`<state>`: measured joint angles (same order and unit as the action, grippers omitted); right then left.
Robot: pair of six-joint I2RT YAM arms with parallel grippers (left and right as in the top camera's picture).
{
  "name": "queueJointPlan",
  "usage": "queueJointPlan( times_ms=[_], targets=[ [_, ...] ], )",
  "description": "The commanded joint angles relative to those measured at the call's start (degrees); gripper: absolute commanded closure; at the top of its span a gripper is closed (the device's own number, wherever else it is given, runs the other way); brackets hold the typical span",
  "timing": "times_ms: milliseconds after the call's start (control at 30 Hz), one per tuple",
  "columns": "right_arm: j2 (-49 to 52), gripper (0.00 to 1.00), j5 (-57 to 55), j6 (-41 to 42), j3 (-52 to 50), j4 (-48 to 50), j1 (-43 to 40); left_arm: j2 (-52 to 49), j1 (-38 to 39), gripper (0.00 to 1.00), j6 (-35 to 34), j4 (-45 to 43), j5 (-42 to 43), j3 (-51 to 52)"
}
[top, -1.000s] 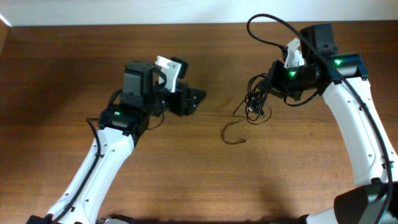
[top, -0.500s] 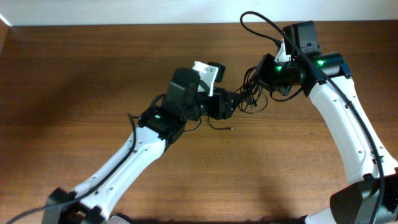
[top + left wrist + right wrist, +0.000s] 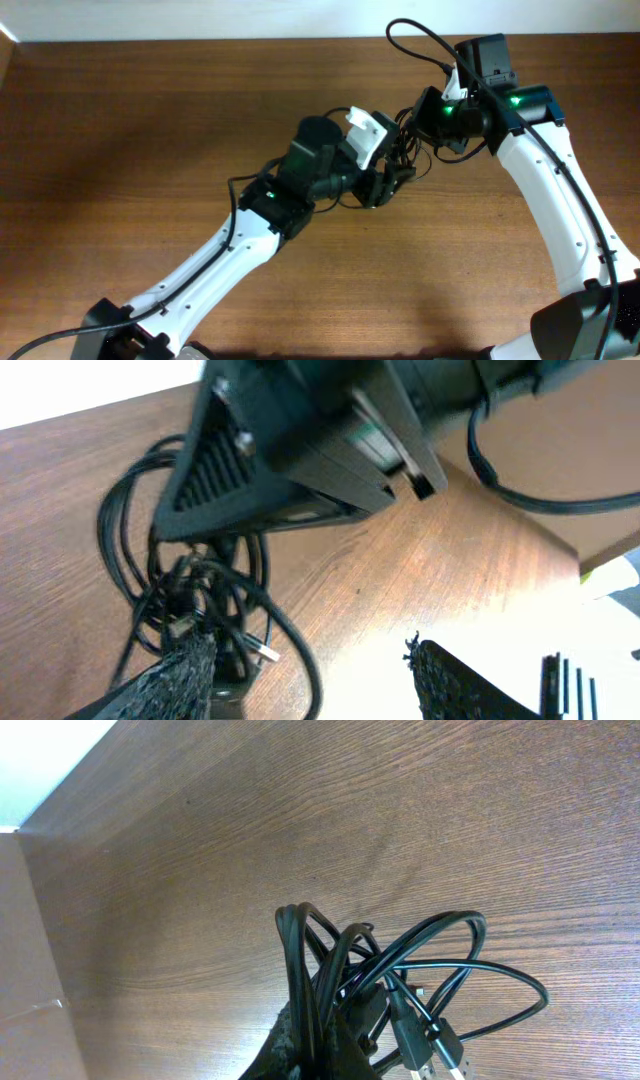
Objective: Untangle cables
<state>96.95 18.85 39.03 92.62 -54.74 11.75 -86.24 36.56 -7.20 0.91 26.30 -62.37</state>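
1. Since the overhead frame half a second ago, the left gripper [image 3: 390, 180] has pushed further right, up to the cables [image 3: 407, 152]. The right gripper [image 3: 415, 125] stands where it did.
2. From overhead, the cables are only a small dark tangle between the two grippers, over the wooden table [image 3: 150, 120]. Neither gripper's jaws can be read there.
3. Only the left wrist view shows the left jaws spread wide. One textured finger [image 3: 180, 670] touches the bottom of the bundle, and the other is well apart from it.
4. That view also shows the cables hanging in loops just under the right gripper's black body.
5. Only the right wrist view shows the right gripper pinching the cables, with several strands gathered at the pinch. The loops fan out above the wood, and the plug ends [image 3: 440, 1055] sit near the fingers.
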Motion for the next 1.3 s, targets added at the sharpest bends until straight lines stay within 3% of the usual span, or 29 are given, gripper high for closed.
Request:
queueJointPlan(
  times_ms=[0,67,167,233,400,433,467,500,900,1067,1267],
  targets=[
    [0.22,0.96,0.17,0.26,0.28,0.33,0.26,-0.76,3.76,0.39,0.94,0.17,-13.57,-0.35],
    [0.22,0.96,0.17,0.24,0.28,0.31,0.26,-2.36,5.53,0.41,0.17,-0.44,-21.57,-0.35],
    [0.22,0.96,0.17,0.24,0.28,0.31,0.24,-4.70,6.05,0.53,-0.74,-1.88,-22.75,-0.35],
    [0.22,0.96,0.17,0.24,0.28,0.33,0.24,-6.01,6.05,0.67,-1.07,-2.60,-22.88,-0.35],
    [0.22,0.96,0.15,-0.20,0.28,-0.09,0.24,-5.99,6.05,0.78,-1.09,-5.27,-28.26,-0.37],
    [0.22,0.96,0.13,-1.11,0.28,-0.55,0.24,-5.99,6.03,0.84,-1.09,-5.70,-28.26,-0.37],
    [0.22,0.96,0.11,-1.81,0.28,-1.62,0.24,-5.97,5.77,0.98,-1.09,-6.08,-28.20,-0.37],
    [0.22,0.96,0.09,-2.80,0.28,-2.16,0.24,-5.70,5.75,1.00,-1.07,-5.99,-28.17,-0.37],
    [0.20,0.96,6.45,-23.32,0.28,-11.78,-8.50,6.45,-4.17,1.00,-0.85,8.74,-26.93,-0.37],
    [0.20,0.96,6.62,-26.82,0.28,-14.32,-13.31,7.56,-7.10,1.00,-0.85,12.04,-26.97,-0.37],
    [0.22,0.96,5.88,-25.07,0.28,-17.05,-21.31,12.24,-12.35,1.00,-0.83,14.21,-26.95,-0.37]
  ],
)
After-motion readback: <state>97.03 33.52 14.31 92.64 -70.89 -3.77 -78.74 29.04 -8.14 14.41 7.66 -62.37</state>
